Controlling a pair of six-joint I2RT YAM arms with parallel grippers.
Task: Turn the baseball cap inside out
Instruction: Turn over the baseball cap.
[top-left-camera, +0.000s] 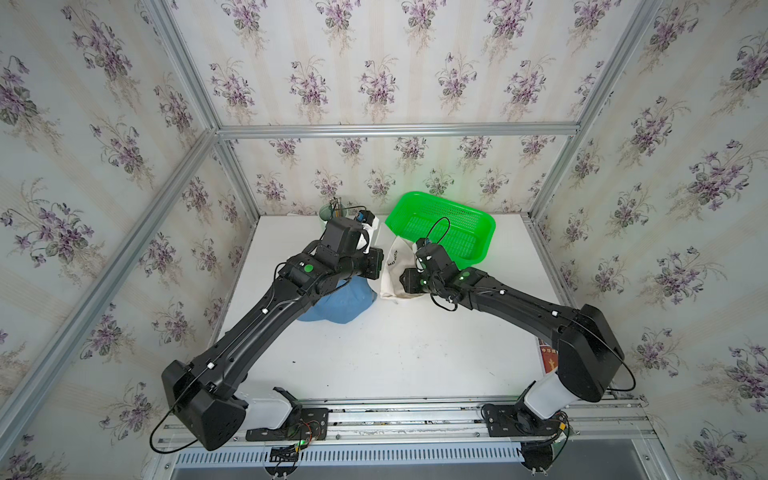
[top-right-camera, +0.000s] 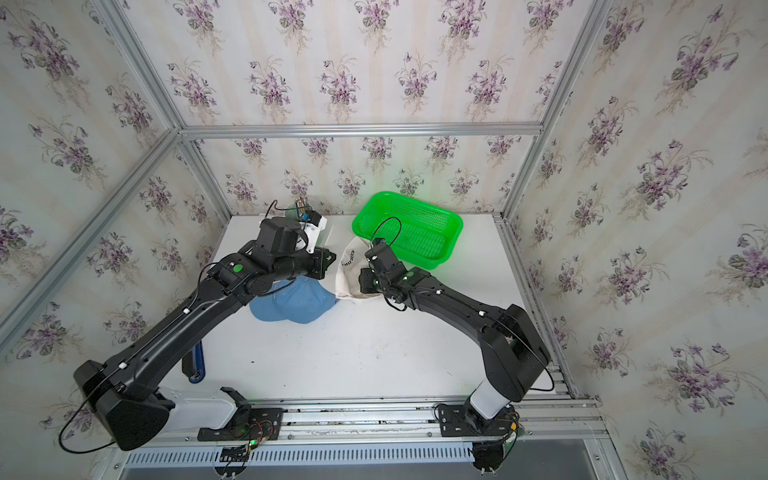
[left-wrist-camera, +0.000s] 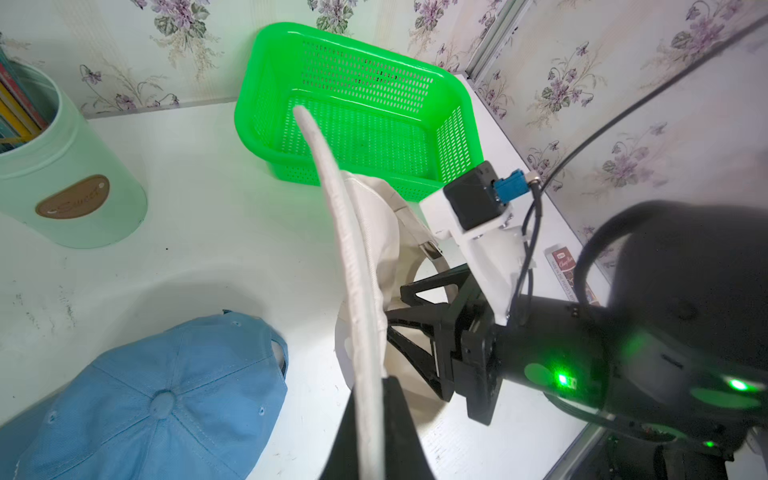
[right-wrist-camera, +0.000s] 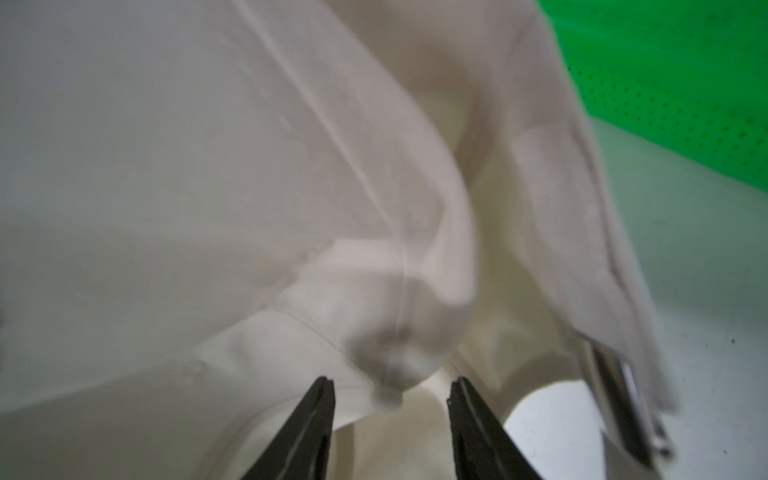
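So, nearest the arm bases a blue cap (top-left-camera: 345, 303) lies crown-up on the worktop (top-left-camera: 395, 353), with nothing touching it. Just past it is the one that matters: the cream baseball cap (top-left-camera: 395, 266), held up on edge between the two arms. I can't tell if its lower edge touches down.

The left claw (left-wrist-camera: 372, 386) is clamped tight on the brim (left-wrist-camera: 349, 232). The right claw (right-wrist-camera: 390, 382) has its jaws roughly half apart with nothing pinched, and the bunched crown (right-wrist-camera: 249, 166) sits right at the tips.

My read is that it's lining up to push the crown through. I'd hold that brim grip rigid as the anchor, drive the crown's centre straight through the opening instead of sideways, and steer clear of the metal buckle (right-wrist-camera: 615, 374).

Behind sit a green basket (top-left-camera: 449, 210) and a mint tin (left-wrist-camera: 70, 187).
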